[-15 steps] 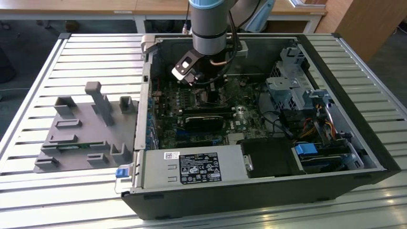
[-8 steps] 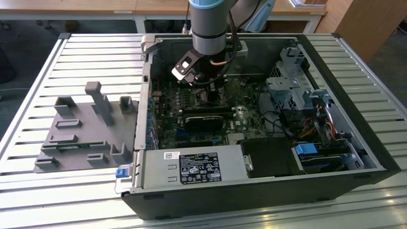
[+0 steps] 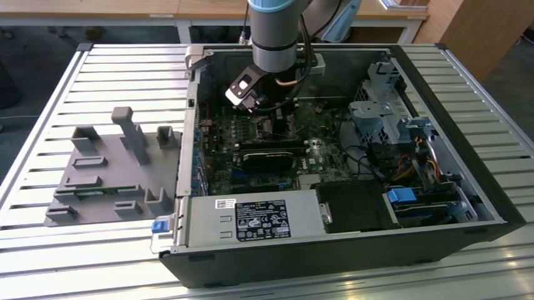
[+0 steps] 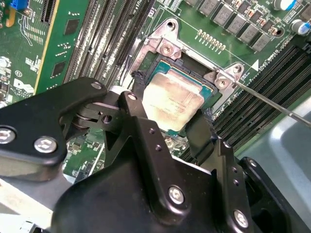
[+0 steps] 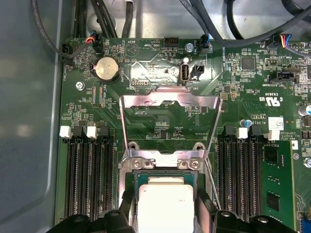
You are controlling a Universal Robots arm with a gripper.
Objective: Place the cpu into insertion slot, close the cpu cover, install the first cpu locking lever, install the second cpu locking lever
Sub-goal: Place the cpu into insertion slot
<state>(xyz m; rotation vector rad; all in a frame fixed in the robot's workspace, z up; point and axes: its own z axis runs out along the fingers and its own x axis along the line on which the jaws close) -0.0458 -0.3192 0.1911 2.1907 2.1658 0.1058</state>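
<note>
In both wrist views the cpu (image 4: 170, 99) (image 5: 165, 199), a flat square chip with a dull silver top, lies in or just over the insertion slot (image 4: 192, 64) (image 5: 132, 178) on the green board. My gripper (image 4: 172, 106) (image 5: 165, 208) straddles it, one black finger (image 4: 140, 83) on each of two opposite edges, shut on the chip. In the first wrist view the cpu cover (image 5: 170, 99), a thin metal frame with a big window, stands tilted back, open, beyond the socket. A thin wire locking lever (image 4: 272, 104) (image 5: 212, 182) sticks out beside the socket, unlatched. The exterior view shows the arm (image 3: 274, 37) reaching down into the case.
Long black memory slots (image 5: 90, 179) (image 5: 238, 179) flank the socket. Cables (image 5: 228, 24) hang along the case wall. In the exterior view, a power supply (image 3: 254, 219) and drive cage (image 3: 384, 119) crowd the black case (image 3: 334, 256). A grey fixture (image 3: 109, 169) sits on the slatted table.
</note>
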